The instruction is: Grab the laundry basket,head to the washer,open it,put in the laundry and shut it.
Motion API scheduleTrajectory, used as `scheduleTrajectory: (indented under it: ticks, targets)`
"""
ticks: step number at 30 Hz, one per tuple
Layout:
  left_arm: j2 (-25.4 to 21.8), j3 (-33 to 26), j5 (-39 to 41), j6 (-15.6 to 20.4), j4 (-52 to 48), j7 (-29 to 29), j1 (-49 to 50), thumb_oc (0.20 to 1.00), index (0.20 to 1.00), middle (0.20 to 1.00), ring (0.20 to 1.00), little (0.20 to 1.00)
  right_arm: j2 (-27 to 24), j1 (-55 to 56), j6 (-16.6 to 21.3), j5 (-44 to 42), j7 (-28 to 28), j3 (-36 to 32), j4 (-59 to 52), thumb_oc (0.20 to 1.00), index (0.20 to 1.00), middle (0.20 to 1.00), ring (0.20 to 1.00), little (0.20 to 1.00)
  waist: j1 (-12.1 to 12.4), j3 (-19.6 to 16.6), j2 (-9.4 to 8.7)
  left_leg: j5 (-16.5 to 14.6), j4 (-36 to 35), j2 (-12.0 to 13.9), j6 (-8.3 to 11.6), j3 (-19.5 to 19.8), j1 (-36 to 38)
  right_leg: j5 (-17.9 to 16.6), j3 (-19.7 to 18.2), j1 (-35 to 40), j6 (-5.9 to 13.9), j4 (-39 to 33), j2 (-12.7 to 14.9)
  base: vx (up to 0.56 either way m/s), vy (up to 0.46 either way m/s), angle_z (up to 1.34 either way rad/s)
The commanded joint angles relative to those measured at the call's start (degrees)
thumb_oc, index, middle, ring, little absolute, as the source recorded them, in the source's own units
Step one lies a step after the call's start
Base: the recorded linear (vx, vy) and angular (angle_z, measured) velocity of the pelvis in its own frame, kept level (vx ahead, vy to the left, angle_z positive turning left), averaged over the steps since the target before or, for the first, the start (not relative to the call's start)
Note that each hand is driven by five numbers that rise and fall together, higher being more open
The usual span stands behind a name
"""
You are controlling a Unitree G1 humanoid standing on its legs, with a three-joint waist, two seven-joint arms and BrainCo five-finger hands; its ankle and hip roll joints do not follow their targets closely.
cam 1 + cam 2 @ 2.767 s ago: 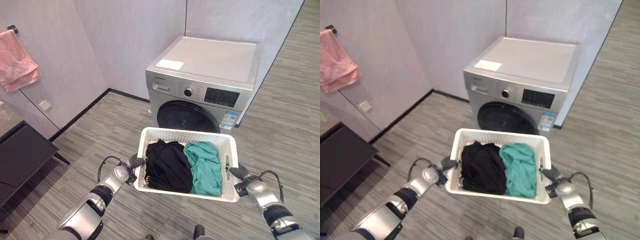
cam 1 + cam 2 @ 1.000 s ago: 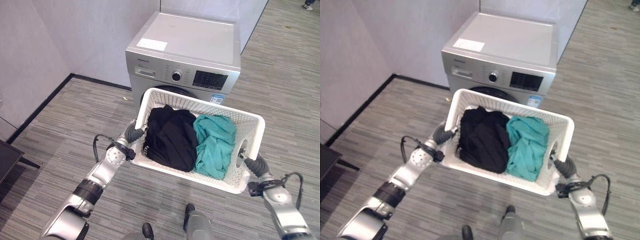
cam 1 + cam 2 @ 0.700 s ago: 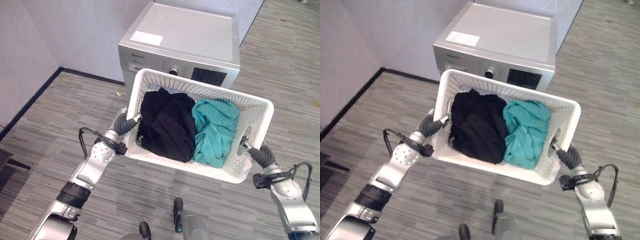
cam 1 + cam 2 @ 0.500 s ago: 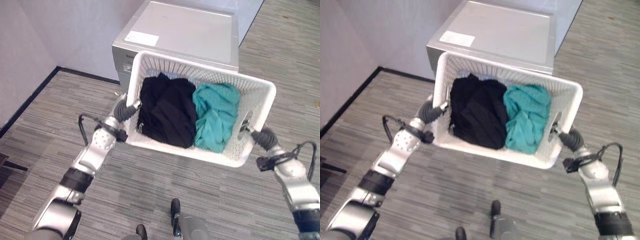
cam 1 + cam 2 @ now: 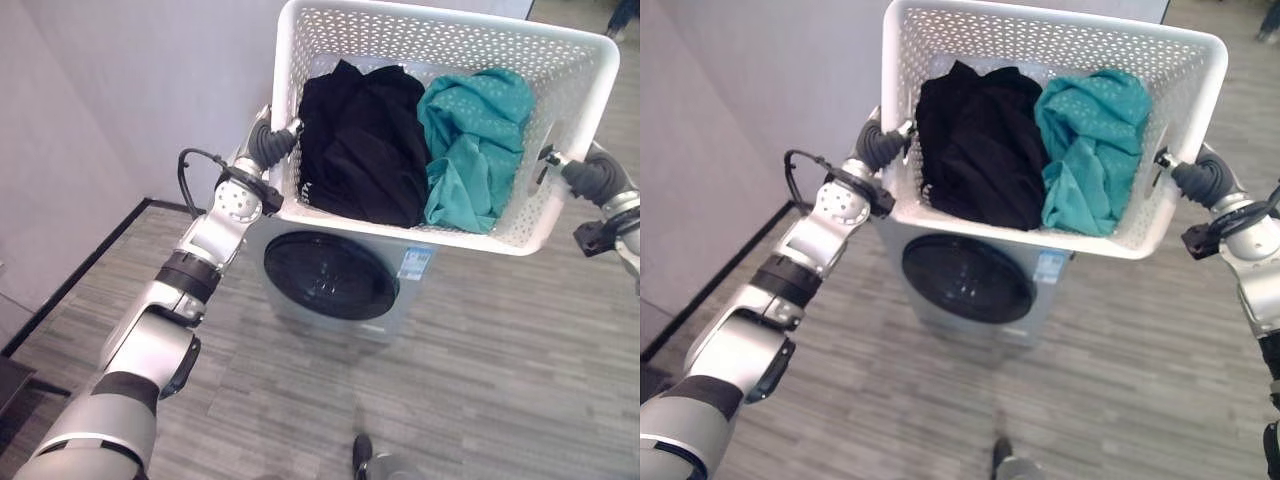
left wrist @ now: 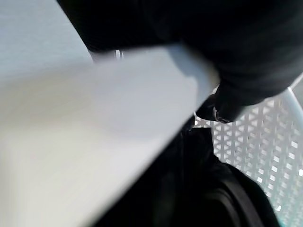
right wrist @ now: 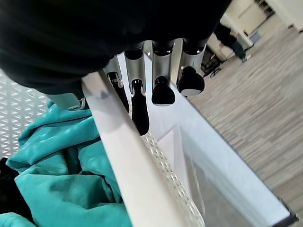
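Note:
I hold a white perforated laundry basket (image 5: pixel 440 40) up high, in front of the top of the silver washer (image 5: pixel 395 315). Inside it a black garment (image 5: pixel 360 130) lies on the left and a teal garment (image 5: pixel 470 140) on the right. My left hand (image 5: pixel 268 142) grips the basket's left handle. My right hand (image 5: pixel 588 180) grips the right handle; in the right wrist view its fingers (image 7: pixel 141 106) curl over the basket's rim (image 7: pixel 128 175). The washer's dark round door (image 5: pixel 330 275) is shut and shows below the basket.
A plain grey wall (image 5: pixel 120 80) with black skirting runs along the left of the washer. Striped grey floor (image 5: pixel 500 380) lies in front and to the right. A dark furniture corner (image 5: pixel 10 380) shows at the lower left.
The basket has risen in both hands to the top of the view, and the washer's door, hidden behind it half a second ago, shows below it. The camera has shifted too.

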State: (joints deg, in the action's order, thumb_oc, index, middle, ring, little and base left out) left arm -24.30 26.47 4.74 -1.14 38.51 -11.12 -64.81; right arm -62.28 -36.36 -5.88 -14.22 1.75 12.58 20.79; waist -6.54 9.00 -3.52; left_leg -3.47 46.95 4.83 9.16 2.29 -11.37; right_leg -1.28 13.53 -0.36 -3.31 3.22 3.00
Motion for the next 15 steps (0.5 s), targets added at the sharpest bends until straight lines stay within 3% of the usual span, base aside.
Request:
scheduleTrajectory:
  ticks: [1, 3, 4, 6, 7, 8, 9, 10, 12, 13, 14, 15]
  targets:
    - [1.33, 3.71, 1.37, 3.02, 2.69, -2.43, -6.77, 0.200, 0.200, 0.200, 0.200, 0.200, 2.79, -5.59, 2.86, -2.56, -2.39, 2.35, 2.72, 0.200, 0.200, 0.200, 0.200, 0.200, 2.50, -2.58, -1.38, 3.83, -22.40, 2.53, -4.67, -2.74, 1.89, 2.58, -7.05, 1.50, 6.58, -1.44, 1.38, 0.14, 0.077, -0.16]
    - [1.26, 3.71, 1.43, 3.20, 3.00, -2.51, -6.82, 0.200, 0.200, 0.200, 0.200, 0.200, 2.97, -6.31, 3.11, -2.67, -2.50, 3.09, 3.30, 0.200, 0.200, 0.200, 0.200, 0.200, 2.53, -2.61, -1.59, 4.11, -23.53, 2.42, -4.58, -3.09, 2.73, 2.67, -7.29, 1.71, 6.58, -1.55, 1.52, 0.13, 0.086, -0.26]
    - [2.80, 4.98, 4.03, 3.57, 4.04, -1.59, -6.56, 0.200, 0.200, 0.200, 0.200, 0.200, 6.58, -9.22, 3.11, -3.04, -3.99, 5.82, 7.78, 0.200, 0.200, 0.200, 0.200, 0.200, 3.77, -2.83, -0.86, 5.46, -34.27, 4.90, -3.38, -1.87, 2.88, 3.62, -7.82, 3.19, 7.83, -2.23, 1.93, 0.23, 0.187, -0.27]
    - [3.78, 6.23, 5.07, 3.77, 6.45, -1.81, -7.30, 0.200, 0.200, 0.200, 0.200, 0.200, 10.30, -12.60, 2.41, -3.14, -4.24, 9.07, 13.02, 0.200, 0.200, 0.200, 0.200, 0.200, 4.89, -3.10, -0.21, 7.21, -38.10, 5.73, -2.43, -1.02, 3.54, 4.54, -8.42, 4.75, 8.54, -2.49, 2.28, 0.30, 0.236, -0.34]
    - [4.35, 6.73, 5.87, 3.84, 7.39, -1.53, -7.42, 0.200, 0.200, 0.200, 0.200, 0.200, 11.74, -14.32, 1.75, -2.93, -3.63, 11.11, 15.18, 0.200, 0.200, 0.200, 0.200, 0.200, 4.89, -3.55, 0.55, 6.54, -39.22, 5.98, -2.58, -1.82, 4.47, 5.15, -8.57, 5.36, 9.02, -2.32, 2.48, 0.39, 0.319, -0.75]
    - [4.97, 7.94, 6.56, 3.91, 9.93, -1.16, -7.92, 0.200, 0.200, 0.200, 0.200, 0.200, 15.36, -18.15, 0.93, -2.86, -3.33, 14.22, 19.56, 0.200, 0.200, 0.200, 0.200, 0.200, 5.68, -4.30, 1.59, 5.53, -40.18, 5.49, -2.77, -3.31, 6.86, 5.43, -9.46, 6.30, 9.52, -1.43, 3.39, 0.31, 0.246, -0.84]
    - [4.92, 7.92, 6.61, 4.03, 10.10, -1.15, -7.99, 0.200, 0.200, 0.200, 0.200, 0.200, 15.49, -18.45, 1.05, -2.91, -3.34, 14.46, 19.84, 0.200, 0.200, 0.200, 0.200, 0.200, 5.79, -4.19, 1.55, 5.43, -40.18, 5.44, -2.81, -3.56, 7.07, 5.49, -9.69, 6.34, 9.58, -1.38, 3.49, 0.36, 0.375, -1.01]
    - [3.90, 9.38, 7.14, 4.27, 11.21, -1.14, -8.81, 0.200, 0.200, 0.200, 0.200, 0.200, 17.78, -21.78, 0.67, -2.43, -2.46, 17.74, 23.77, 0.200, 0.200, 0.200, 0.200, 0.200, 7.18, -4.76, 2.06, 3.69, -40.69, 2.96, -3.79, -3.06, 8.95, 5.44, -10.39, 5.73, 10.63, 2.29, 5.19, 0.24, 0.318, -0.72]
    - [3.62, 10.30, 7.23, 4.02, 11.85, -1.04, -9.28, 0.200, 0.200, 0.200, 0.200, 0.200, 18.83, -23.02, 0.18, -2.16, -1.81, 18.95, 26.12, 0.200, 0.200, 0.200, 0.200, 0.200, 7.48, -4.89, 2.37, 3.21, -41.66, 1.65, -4.51, -2.78, 9.96, 5.37, -10.55, 5.08, 11.05, 5.34, 5.51, 0.19, 0.263, -0.63]
    - [4.09, 11.27, 7.55, 3.72, 13.28, -0.67, -10.08, 0.200, 0.200, 0.200, 0.200, 0.200, 19.97, -25.46, -0.28, -1.76, -1.18, 20.83, 29.09, 0.200, 0.200, 0.200, 0.200, 0.200, 7.57, -4.63, 2.72, 2.80, -42.47, 0.94, -5.60, -3.33, 11.00, 5.30, -10.97, 3.71, 11.47, 10.02, 5.49, 0.11, 0.231, -0.65]
    - [4.61, 12.52, 8.29, 3.29, 16.46, -0.44, -11.35, 0.200, 0.200, 0.200, 0.200, 0.200, 22.04, -29.87, -0.84, -2.18, -0.71, 23.20, 33.24, 0.200, 0.200, 0.200, 0.200, 0.200, 7.11, -3.71, 3.17, 2.44, -42.62, 0.13, -7.21, -4.16, 11.86, 2.98, -11.89, -0.36, 12.67, 17.44, 5.20, 0.10, 0.230, -0.63]
    - [4.56, 12.47, 8.33, 3.36, 16.59, -0.42, -11.47, 0.200, 0.200, 0.200, 0.200, 0.200, 22.13, -30.15, -0.75, -2.24, -0.69, 23.37, 33.47, 0.200, 0.200, 0.200, 0.200, 0.200, 7.16, -3.68, 3.16, 2.41, -42.57, 0.08, -7.24, -4.30, 11.79, 3.08, -12.07, -0.63, 12.70, 17.74, 5.25, 0.13, 0.190, -0.43]
